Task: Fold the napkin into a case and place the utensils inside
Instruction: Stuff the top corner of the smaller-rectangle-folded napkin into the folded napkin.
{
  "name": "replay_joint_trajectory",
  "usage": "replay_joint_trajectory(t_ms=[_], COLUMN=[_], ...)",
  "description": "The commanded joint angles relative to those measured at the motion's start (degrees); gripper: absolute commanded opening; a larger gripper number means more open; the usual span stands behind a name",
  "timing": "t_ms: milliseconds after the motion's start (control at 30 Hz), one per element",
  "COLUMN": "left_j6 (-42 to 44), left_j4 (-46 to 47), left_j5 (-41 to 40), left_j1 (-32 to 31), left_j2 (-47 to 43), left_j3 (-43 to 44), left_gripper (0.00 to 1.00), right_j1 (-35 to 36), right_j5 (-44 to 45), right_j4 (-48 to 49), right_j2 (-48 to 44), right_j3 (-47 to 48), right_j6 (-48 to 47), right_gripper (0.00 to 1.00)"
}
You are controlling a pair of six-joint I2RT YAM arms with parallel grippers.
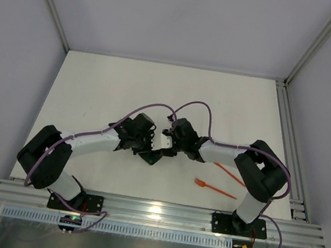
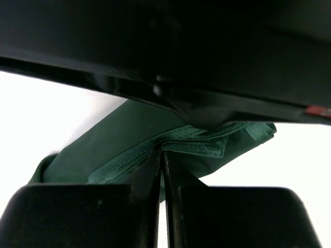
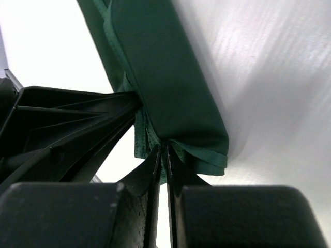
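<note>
The dark green napkin (image 1: 151, 158) is folded into a narrow bundle and hangs between both grippers at the table's middle, mostly hidden under them. My left gripper (image 1: 147, 149) is shut on its hemmed edge; the cloth (image 2: 119, 139) runs off to the left beyond the fingertips (image 2: 156, 155). My right gripper (image 1: 165, 148) is shut on the hem at one end of the folded napkin (image 3: 165, 77). An orange fork (image 1: 216, 188) lies right of the grippers. A second orange utensil (image 1: 231, 174) lies just behind it, partly under the right arm.
The left gripper's black body (image 3: 51, 129) sits close beside the right one. The right gripper's body (image 2: 207, 51) fills the top of the left wrist view. A metal rail (image 1: 152, 210) runs along the near edge. Grey walls enclose the white table (image 1: 108, 90).
</note>
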Motion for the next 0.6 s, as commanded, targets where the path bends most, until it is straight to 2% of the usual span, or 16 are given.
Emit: replay_joint_trajectory(t_ms=[0,233,567], left_j6=[-3.4,-6.2,-11.8], left_j4=[6.2,5.4,5.2], left_j5=[-1.7,-0.7,-1.5], left_j1=[0.1,0.1,0.3], left_j2=[-2.5,-3.5,-3.8], left_j3=[-0.6,-0.2,1.8], left_gripper=[0.00,0.00,0.00], right_j1=[2.1,2.1,2.1], right_j5=[-1.5,-1.4,-0.7], right_j4=[4.2,6.6,9.5], right_j2=[-2.7,2.6,3.3], right_j3=[-0.8,1.3,-0.3], right_j6=[3.4,5.7,9.0], right_gripper=[0.11,0.11,0.11])
